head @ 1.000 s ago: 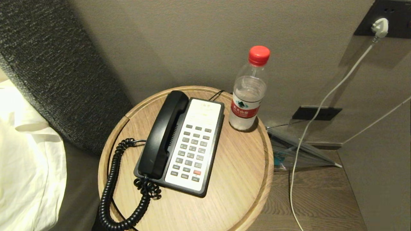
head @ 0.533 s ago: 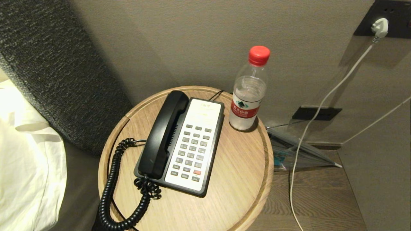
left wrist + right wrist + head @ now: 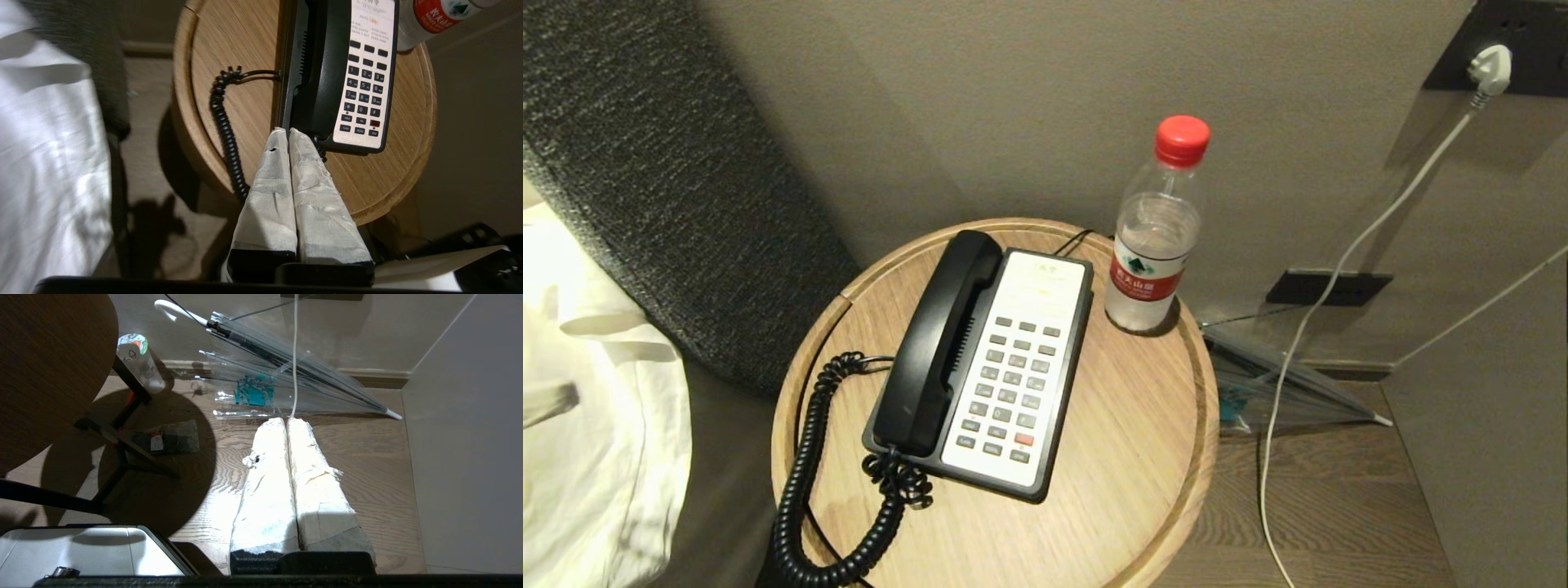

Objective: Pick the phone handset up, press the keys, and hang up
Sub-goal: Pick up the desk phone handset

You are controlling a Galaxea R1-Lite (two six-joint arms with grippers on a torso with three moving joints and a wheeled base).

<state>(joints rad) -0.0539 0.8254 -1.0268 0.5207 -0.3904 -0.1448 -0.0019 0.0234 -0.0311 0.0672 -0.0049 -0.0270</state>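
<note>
The black phone handset lies in its cradle on the left side of the black-and-white phone base, on a round wooden table. Its coiled cord loops off the table's near left edge. The left wrist view shows the handset and the keys ahead of my left gripper. That gripper is shut and empty, short of the handset's near end and apart from it. My right gripper is shut and empty, high over the wooden floor beside the table.
A water bottle with a red cap stands right of the phone. White bedding and a dark headboard lie to the left. A clear umbrella, a white cable and another bottle are on the floor at the right.
A pale blurred shape has come in at the left edge of the head view, over the bedding. The phone, cord and bottle have not moved.
</note>
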